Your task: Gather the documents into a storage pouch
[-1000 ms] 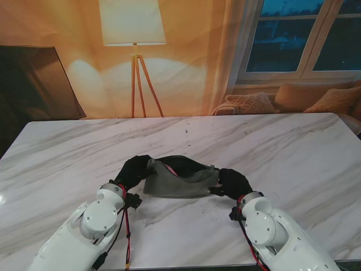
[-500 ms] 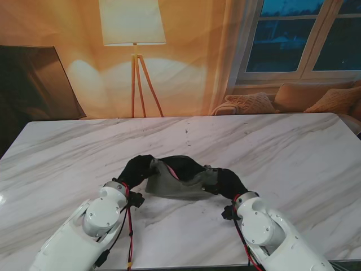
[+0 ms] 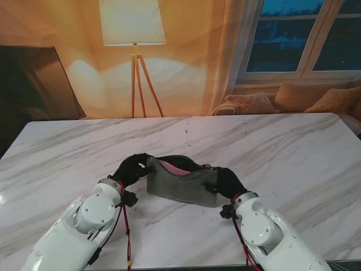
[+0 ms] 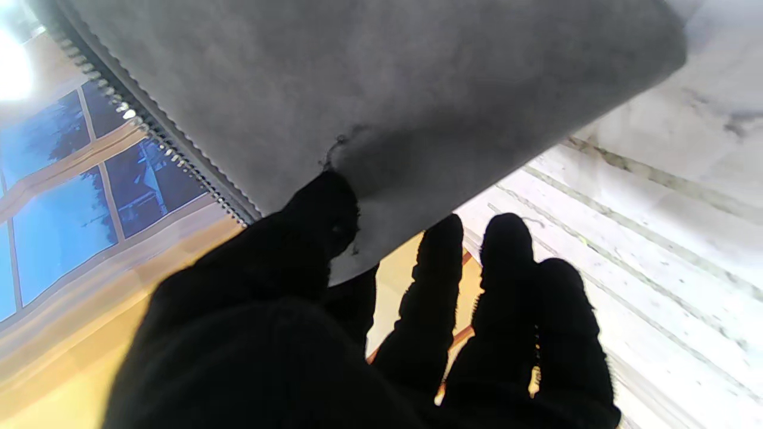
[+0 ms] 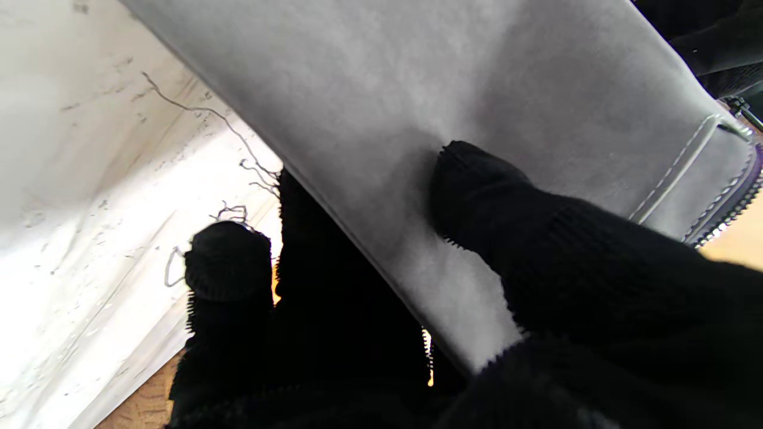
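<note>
I have the grey pouch (image 3: pixel 181 184) stood up low and centre in the frame on the marble surface (image 3: pixel 293 152), my left hand (image 3: pixel 131 167) and right hand (image 3: pixel 227 182) each clenched on an end, keeping its mouth open with something pink (image 3: pixel 172 166) inside

Stand camera sits high behind both arms, facing down across the marble table (image 3: pixel 293 147). Each wrist camera looks along its fingers, pressed close against the shared grey pouch (image 3: pixel 180 185).
</note>
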You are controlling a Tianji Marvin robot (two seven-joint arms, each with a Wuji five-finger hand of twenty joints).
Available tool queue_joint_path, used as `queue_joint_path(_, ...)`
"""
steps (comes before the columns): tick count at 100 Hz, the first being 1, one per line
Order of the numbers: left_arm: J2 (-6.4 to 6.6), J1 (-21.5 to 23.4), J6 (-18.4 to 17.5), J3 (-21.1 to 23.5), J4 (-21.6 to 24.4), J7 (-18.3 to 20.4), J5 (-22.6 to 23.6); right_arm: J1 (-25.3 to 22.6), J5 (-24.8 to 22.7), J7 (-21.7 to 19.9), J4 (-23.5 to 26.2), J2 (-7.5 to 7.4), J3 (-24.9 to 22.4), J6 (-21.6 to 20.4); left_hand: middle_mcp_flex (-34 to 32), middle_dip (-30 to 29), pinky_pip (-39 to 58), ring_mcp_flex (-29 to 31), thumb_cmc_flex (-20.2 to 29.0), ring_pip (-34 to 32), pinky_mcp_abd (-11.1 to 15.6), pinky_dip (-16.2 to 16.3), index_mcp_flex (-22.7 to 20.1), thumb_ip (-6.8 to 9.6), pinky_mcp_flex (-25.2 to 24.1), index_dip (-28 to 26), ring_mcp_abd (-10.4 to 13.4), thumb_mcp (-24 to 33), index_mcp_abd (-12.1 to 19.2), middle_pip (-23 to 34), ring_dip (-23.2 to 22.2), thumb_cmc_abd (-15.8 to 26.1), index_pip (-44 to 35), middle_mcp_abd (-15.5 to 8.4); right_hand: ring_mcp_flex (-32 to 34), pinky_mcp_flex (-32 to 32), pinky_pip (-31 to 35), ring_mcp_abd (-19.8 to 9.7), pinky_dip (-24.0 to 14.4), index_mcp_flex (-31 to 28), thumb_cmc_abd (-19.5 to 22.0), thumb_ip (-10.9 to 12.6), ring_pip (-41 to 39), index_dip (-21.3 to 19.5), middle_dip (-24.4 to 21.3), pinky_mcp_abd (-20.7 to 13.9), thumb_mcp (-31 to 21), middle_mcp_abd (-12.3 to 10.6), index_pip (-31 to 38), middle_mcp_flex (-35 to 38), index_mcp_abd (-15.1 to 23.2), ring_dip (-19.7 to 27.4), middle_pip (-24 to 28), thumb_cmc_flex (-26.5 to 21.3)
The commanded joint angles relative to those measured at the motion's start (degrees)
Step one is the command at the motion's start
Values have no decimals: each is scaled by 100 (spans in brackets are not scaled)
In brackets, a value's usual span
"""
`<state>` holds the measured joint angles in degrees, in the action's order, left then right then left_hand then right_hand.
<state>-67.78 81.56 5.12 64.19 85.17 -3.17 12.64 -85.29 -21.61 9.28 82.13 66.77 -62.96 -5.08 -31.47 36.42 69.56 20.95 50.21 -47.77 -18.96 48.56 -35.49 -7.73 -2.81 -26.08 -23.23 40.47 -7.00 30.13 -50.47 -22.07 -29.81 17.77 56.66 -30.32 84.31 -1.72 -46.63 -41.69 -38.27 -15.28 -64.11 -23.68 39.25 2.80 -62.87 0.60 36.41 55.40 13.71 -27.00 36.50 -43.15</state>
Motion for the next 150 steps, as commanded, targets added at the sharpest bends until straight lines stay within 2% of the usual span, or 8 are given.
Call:
queue_joint_path(1,92,96,38,129,153,154,112,-7,-16,-24,-47,27,-9,-34,408,-193,-15,-270,-339,183,535,-33,192,216,-118,-40,-41,198,3,-144,83,176,184,-156,327,-30,228,-307,0,267,217,112,-621,-41,-36,-110,-165,-49,-87,-53,391,-226,-19,-474)
queue_joint_path(22,173,324,-58,492,440,244,351,27,-97,1,-122,15,-42,-184,327,-214,-120,-321,-978,340,496,-71,130,407,-176,-12,-70,212,-91,-184,125,284,331,-125,303,-26,230,-315,6,242,220,108,-670,-48,-43,-115,-178,-64,-19,-72,361,-262,-21,-478)
queue_joint_path(52,153,304,-289,733,752,28,479,56,-146,13,-172,8,-38,-273,-80,7,-134,-162,-490,300,428,-14,21,30,-125,-812,-170,-209,-106,-47,13,95,-493,18,288,2,199,-336,25,-106,245,108,-632,-115,-48,-133,-146,-8,164,-32,189,-252,11,-471)
queue_joint_path(85,251,-354,-372,423,849,689,299,61,-247,13,-138,-10,63,-458,479,-265,-2057,-837,-872,1583,528,-530,261,345,-258,-431,407,-298,57,-540,730,498,240,-284,280,13,179,-357,37,-95,270,111,-599,-116,-55,-138,-97,0,130,-65,176,-241,7,-457)
queue_joint_path(100,282,-677,-281,158,755,1078,6,92,-304,24,-128,-13,145,-501,861,-556,-3564,-1187,-993,2404,637,-306,472,489,-317,-68,718,-502,174,-899,1205,601,709,-469,269,19,166,-384,44,8,301,113,-579,-109,-78,-146,-72,8,81,-299,200,-235,-89,-458)
queue_joint_path(104,285,-760,-277,83,713,1152,-70,103,-309,19,-116,-14,164,-504,886,-638,-3910,-1198,-995,2556,641,38,480,494,-324,-30,740,-532,211,-976,1288,559,797,-480,266,19,166,-382,45,18,305,115,-578,-110,-74,-146,-69,14,77,-301,194,-236,-85,-459)
queue_joint_path(132,305,-1356,-268,-520,334,1755,-593,207,-302,163,-63,38,325,-458,1037,-869,-4375,-1231,-994,2976,674,449,596,481,-403,170,814,-654,379,-1291,1428,491,1243,-588,320,-26,205,-387,44,-63,355,114,-607,-132,-70,-154,-25,-111,119,-130,118,-268,-9,-425)
queue_joint_path(150,264,-1653,-255,-917,72,1944,-888,250,-336,173,-41,39,388,-488,1071,-835,-4377,-1209,-441,2974,728,587,393,517,-377,156,878,-259,597,-1227,1355,804,1174,-573,330,-32,229,-402,46,-83,414,120,-644,-133,-70,-152,12,-103,113,-86,141,-330,8,-469)
